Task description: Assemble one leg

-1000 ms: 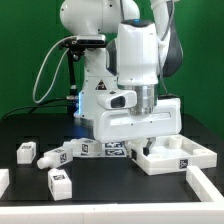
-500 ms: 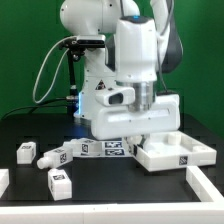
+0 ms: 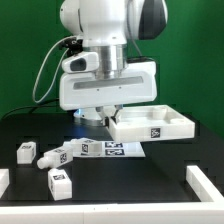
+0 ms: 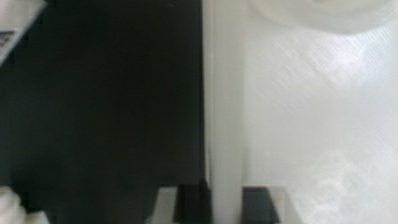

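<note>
my hand (image 3: pixel 108 114) closed on panel (image 3: pixel 152 125) rim, above table (image 3: pixel 130 190) | risk: I hold only one edge, so it may tilt and slip

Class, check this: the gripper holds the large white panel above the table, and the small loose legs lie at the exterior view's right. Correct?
Not quite: the exterior view shows the legs at its left, not its right. The gripper does hold the white panel above the table.

The arm (image 3: pixel 95 20) towered above the tool (image 3: pixel 108 113), wrist bent straight down. The tool hung clear above the worktop (image 3: pixel 120 185), its two fingers (image 4: pixel 183 205) drawn close, pinching the white panel (image 3: pixel 160 127) by its thin wall.
</note>
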Action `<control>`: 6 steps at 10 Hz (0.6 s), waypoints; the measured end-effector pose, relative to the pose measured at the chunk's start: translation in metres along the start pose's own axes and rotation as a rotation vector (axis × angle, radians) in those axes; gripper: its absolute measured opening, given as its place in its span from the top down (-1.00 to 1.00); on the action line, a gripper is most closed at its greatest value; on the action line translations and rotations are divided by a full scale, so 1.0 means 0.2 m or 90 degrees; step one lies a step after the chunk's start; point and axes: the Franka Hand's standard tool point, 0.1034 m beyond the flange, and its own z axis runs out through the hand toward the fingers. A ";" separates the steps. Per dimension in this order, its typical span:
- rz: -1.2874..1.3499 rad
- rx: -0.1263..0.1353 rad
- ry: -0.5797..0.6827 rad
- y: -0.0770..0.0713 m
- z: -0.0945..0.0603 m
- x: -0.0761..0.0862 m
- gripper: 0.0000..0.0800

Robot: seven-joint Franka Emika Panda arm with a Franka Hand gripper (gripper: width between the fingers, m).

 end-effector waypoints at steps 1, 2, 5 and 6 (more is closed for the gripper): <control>-0.005 0.001 -0.003 -0.01 0.01 -0.01 0.86; -0.004 0.001 -0.004 -0.01 0.01 -0.01 0.86; 0.048 0.000 -0.017 0.02 0.09 0.03 0.86; 0.071 0.003 -0.028 0.08 0.09 0.12 0.86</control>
